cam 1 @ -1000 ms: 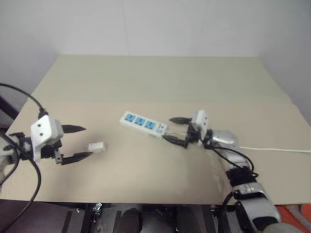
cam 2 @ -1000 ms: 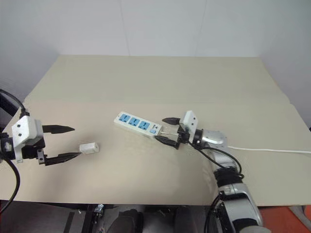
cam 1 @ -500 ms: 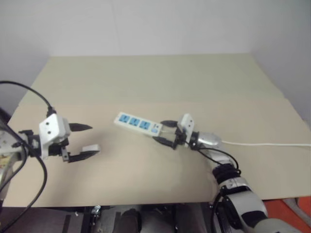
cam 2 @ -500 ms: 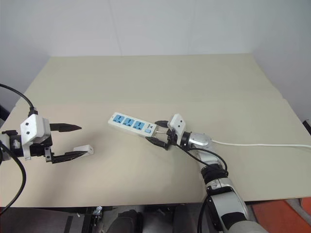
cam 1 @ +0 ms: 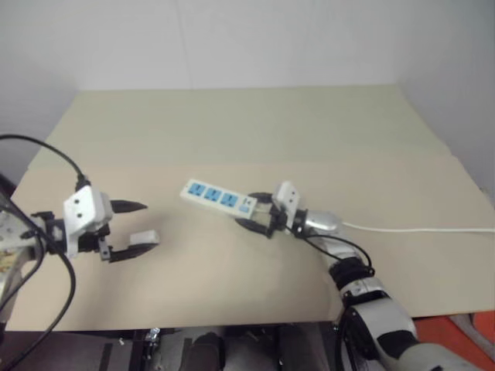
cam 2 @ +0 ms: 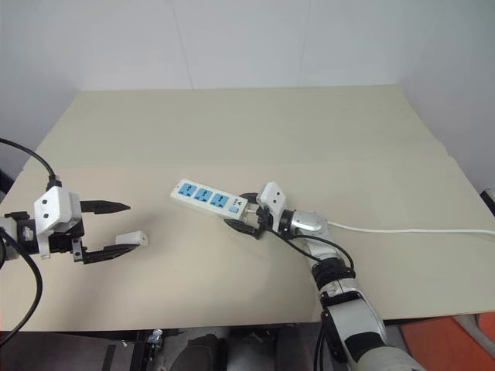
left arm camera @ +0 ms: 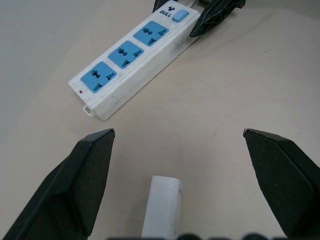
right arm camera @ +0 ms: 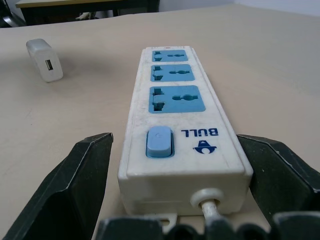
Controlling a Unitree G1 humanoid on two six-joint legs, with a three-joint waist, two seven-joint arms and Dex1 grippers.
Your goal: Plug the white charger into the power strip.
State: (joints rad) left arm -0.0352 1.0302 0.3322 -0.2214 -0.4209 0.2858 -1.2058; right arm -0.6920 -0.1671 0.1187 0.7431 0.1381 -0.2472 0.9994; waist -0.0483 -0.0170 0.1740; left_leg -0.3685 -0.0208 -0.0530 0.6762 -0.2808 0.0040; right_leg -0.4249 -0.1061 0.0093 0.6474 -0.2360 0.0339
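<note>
My left gripper (cam 2: pixel 108 229) hangs over the left part of the wide beige table (cam 2: pixel 255 131) with its two black fingers spread wide, and the small white rounded plastic charger (cam 2: pixel 131 239) lies flat on the table in the gap between them, close to the lower finger; I cannot tell from the head views if this finger touches it. In the left wrist view the charger (left arm camera: pixel 161 205) is cut off by the picture edge, so only one end of it shows, and both fingers stand apart from it there. The long white plastic power strip with three blue socket faces (cam 2: pixel 209 199) lies near the middle of the table, at a slant, well apart from the charger. My right gripper (cam 2: pixel 244 211) is at the switch end of the strip, its black fingers spread with one on each side of that end; in the right wrist view there is a thin gap between the left finger and the strip's (right arm camera: pixel 180 130) side, so it does not pinch it. The small blue switch (right arm camera: pixel 159 142) is near this end, and the white cord (cam 2: pixel 402 229) leaves from there, is partly hidden under my right arm, and then runs to the right edge of the view.
</note>
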